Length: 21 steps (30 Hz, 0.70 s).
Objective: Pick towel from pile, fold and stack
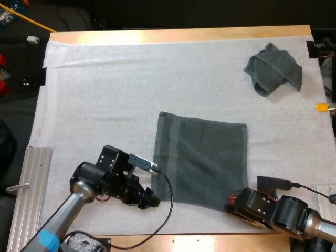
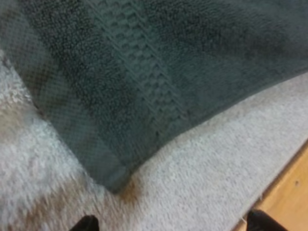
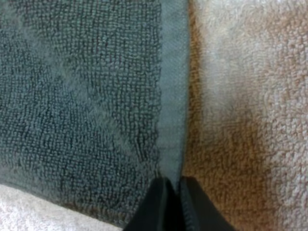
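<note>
- Near the tabletop's near edge, my left gripper (image 1: 150,199) sat just off the flat towel (image 1: 202,163)'s near left corner; my right gripper (image 1: 232,206) was at its near right corner.
- The left wrist view showed the fingers (image 2: 85,224) spread wide, with the towel's corner lying between and ahead of them, untouched, on the white mat (image 1: 105,94).
- The right wrist view showed its fingers (image 3: 154,207) pressed together on the towel's hem, a grip the high view hid behind the arm.
- A ribbed metal rail (image 1: 32,189) lay along the mat's left edge.
- A crumpled towel (image 1: 273,68) lay near the far right corner, well apart from both grippers.
</note>
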{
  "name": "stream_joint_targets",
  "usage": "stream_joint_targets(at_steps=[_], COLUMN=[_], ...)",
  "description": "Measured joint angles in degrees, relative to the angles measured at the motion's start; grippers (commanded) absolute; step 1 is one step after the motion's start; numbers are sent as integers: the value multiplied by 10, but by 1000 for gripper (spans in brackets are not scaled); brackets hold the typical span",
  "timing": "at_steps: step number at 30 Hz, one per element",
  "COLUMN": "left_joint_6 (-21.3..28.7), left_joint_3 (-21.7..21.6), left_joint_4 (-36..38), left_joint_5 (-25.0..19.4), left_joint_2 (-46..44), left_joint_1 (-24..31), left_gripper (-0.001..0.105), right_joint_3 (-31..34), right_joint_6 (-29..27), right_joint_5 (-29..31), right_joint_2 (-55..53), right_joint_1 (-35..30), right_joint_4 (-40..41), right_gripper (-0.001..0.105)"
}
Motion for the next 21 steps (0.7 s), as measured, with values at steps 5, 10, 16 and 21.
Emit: stream_joint_targets(at_steps=[5, 10, 16, 21], left_joint_6=[-27, -61, -75, -92], left_joint_3=[0, 0, 0, -3], left_joint_4=[-45, -82, -108, -111], left_joint_5=[2, 2, 33, 48], left_joint_2=[53, 102, 148, 169], left_joint_1=[0, 0, 0, 0], left_gripper=[60, 60, 60, 59], right_joint_3=[0, 0, 0, 0], right_joint_6=[0, 0, 0, 0], right_joint_5=[0, 0, 0, 0], right_joint_2=[0, 0, 0, 0], right_joint_1=[0, 0, 0, 0], right_joint_4=[0, 0, 0, 0], right_gripper=[0, 0, 0, 0])
